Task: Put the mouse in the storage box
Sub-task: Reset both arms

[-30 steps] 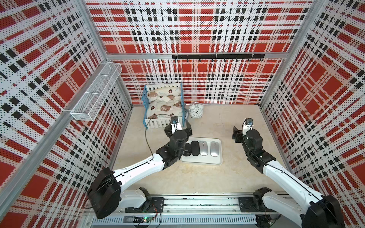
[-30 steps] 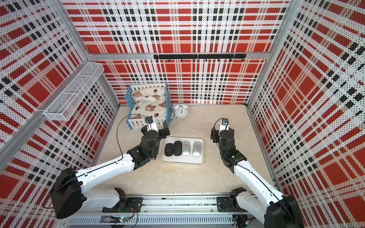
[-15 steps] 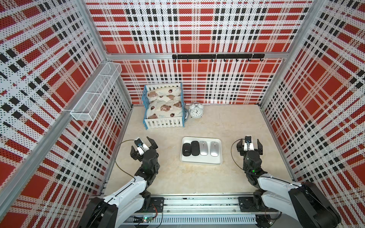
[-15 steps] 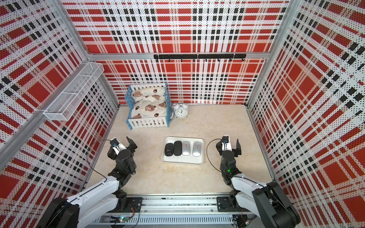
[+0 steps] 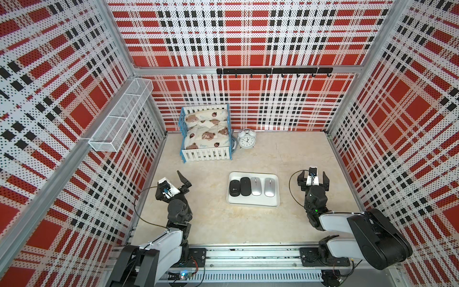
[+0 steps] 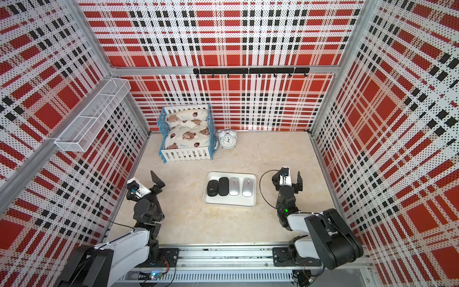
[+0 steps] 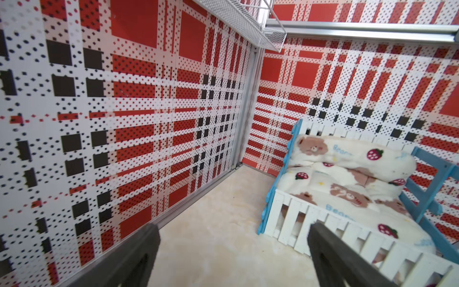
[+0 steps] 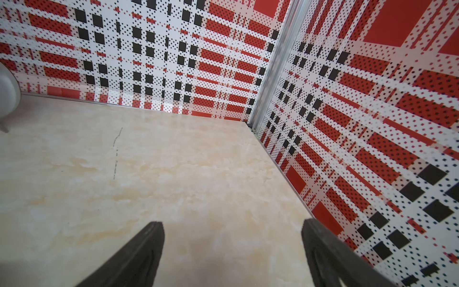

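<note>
You had the left tool (image 7: 233,227) and right tool (image 8: 232,225) spread wide and empty by the left and right edges of the counter (image 5: 285,154); four mice (image 5: 245,186) lay side by side in the storage box (image 5: 253,202), mid-counter.

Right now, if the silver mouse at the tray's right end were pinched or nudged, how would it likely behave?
The silver mouse looks rigid, and its glossy domed shell would probably be slippery in the jaws. Lying low and flat, it should slide rather than roll or tip. The storage box rim would likely stop it.
</note>
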You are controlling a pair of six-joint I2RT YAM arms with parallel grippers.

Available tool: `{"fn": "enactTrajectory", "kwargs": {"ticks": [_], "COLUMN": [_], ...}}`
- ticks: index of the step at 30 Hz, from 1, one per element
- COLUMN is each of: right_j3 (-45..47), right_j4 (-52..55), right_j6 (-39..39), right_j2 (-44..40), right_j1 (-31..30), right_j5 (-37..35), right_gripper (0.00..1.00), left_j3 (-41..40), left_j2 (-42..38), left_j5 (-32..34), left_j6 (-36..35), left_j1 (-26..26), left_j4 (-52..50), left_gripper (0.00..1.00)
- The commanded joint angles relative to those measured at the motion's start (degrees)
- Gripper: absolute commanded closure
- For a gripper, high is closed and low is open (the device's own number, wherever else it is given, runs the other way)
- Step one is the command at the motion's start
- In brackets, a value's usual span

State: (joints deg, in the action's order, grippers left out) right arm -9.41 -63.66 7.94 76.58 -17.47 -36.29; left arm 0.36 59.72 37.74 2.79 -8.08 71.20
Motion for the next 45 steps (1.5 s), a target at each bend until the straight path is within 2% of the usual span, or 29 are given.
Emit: {"fn": "enactTrajectory", "kwargs": {"ticks": [1,5,9,13,16,18,22,23,25,26,27,30,31,32,45], "right_j3": [-1.51,-1.72,-1.60,4.39,4.97,3.45,-0.20,-2.34,-6.38,-7.60,-7.49,-7.45,-7.42,-7.48,-7.62], "right_j4": [-1.31,-4.86,-6.90,-25.28,-30.27,-27.80,-19.50,-14.38,-4.93,-1.78,-1.57,-2.03,-2.44,-2.11,-1.91], "right_j6": [-3.29,-3.48,-2.93,-6.47,-6.88,-5.39,-5.70,-6.38,-9.38,-11.05,-11.87,-11.61,-11.55,-11.48,-11.33], "right_j2": [1.26,3.48,5.37,11.74,15.75,16.27,15.18,14.39,13.46,13.21,13.11,13.36,13.42,13.39,13.34], "right_j1": [1.17,2.25,3.88,8.33,9.39,9.39,9.39,9.87,12.88,15.06,16.47,16.16,16.16,16.16,15.98], "right_j5": [5.58,10.16,12.59,16.28,19.26,22.51,21.38,21.80,24.17,29.33,32.02,31.03,31.00,31.02,31.37], "right_gripper": [0.06,0.06,0.05,0.04,0.04,0.04,0.04,0.04,0.05,0.05,0.06,0.10,0.02,0.01,0.00], "left_j3": [-4.02,-0.67,0.52,2.30,3.60,5.27,12.10,12.88,12.47,12.60,12.56,12.65,12.65,12.65,12.65], "left_j2": [4.62,12.31,22.93,32.00,30.63,30.67,30.07,30.09,29.65,29.83,29.77,29.84,29.84,29.84,29.84], "left_j5": [-7.91,-9.55,-9.47,-13.98,-17.44,-21.65,-25.33,-27.13,-28.29,-27.84,-27.52,-26.39,-26.22,-26.19,-26.16], "left_j6": [-0.76,-0.65,-2.16,-4.11,-4.11,-3.69,-1.72,-0.78,-0.33,-0.41,-0.60,-0.95,-1.05,-1.03,-1.04], "left_j1": [1.13,1.13,1.31,1.40,2.30,3.79,6.51,7.58,8.29,8.09,7.89,7.37,7.26,7.28,7.29], "left_j4": [7.64,11.60,21.71,28.93,23.97,21.34,7.64,5.51,5.51,5.53,5.45,5.48,5.45,5.48,5.44], "left_gripper": [0.01,0.01,0.01,0.01,0.01,0.01,0.01,0.01,0.01,0.01,0.01,0.01,0.01,0.01,0.01]}}
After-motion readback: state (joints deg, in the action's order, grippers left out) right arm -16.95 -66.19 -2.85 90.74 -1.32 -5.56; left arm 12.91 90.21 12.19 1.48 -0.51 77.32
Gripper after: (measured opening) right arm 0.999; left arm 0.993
